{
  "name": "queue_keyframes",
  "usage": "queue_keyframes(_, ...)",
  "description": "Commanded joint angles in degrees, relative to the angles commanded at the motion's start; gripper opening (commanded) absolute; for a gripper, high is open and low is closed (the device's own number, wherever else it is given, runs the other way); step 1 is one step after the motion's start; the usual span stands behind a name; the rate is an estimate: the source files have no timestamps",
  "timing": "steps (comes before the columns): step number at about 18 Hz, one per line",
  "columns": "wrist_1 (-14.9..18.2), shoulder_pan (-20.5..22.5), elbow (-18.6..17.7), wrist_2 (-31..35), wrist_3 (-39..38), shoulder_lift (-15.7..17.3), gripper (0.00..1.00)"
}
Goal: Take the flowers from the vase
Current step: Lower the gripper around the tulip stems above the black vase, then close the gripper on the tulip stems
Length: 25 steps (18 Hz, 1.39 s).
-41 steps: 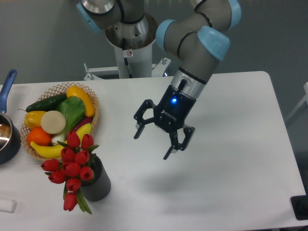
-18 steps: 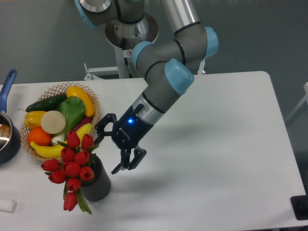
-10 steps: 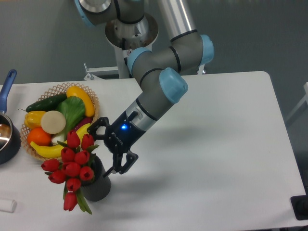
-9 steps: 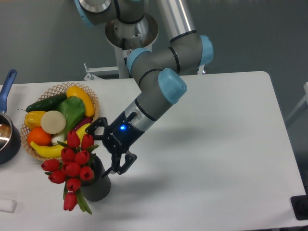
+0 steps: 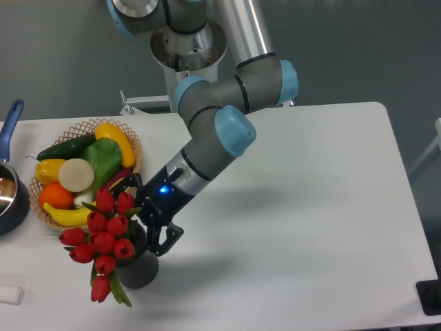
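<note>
At the vase (image 5: 140,265) by the table's near left edge, the gripper (image 5: 145,218) stands with its jaws wide, straddling the mouth beside the flowers (image 5: 101,240), gripping nothing. Better to close low on the stems just above the rim, not on the buds, then lift straight up. Behind the vase, a wicker basket (image 5: 132,147) holds toy fruit and vegetables (image 5: 81,172).
</note>
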State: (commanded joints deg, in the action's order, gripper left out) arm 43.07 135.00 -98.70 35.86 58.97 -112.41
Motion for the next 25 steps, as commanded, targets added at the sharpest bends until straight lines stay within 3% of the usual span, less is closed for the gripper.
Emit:
queue_keyframes(4,0.00,-0.27,0.44,-0.27,0.26,-0.09,0.96)
queue_keyframes(7,0.00,-0.27,0.53,-0.27,0.70,-0.26,0.65)
queue_keyframes(12,0.00,0.00,0.44,-0.35,1.41,-0.35,0.35)
queue_keyframes(21,0.00,0.61,1.58,-1.94,0.79,0.26,0.26)
queue_keyframes(25,0.09,1.49,4.48,-2.11,-3.94,1.31,0.27)
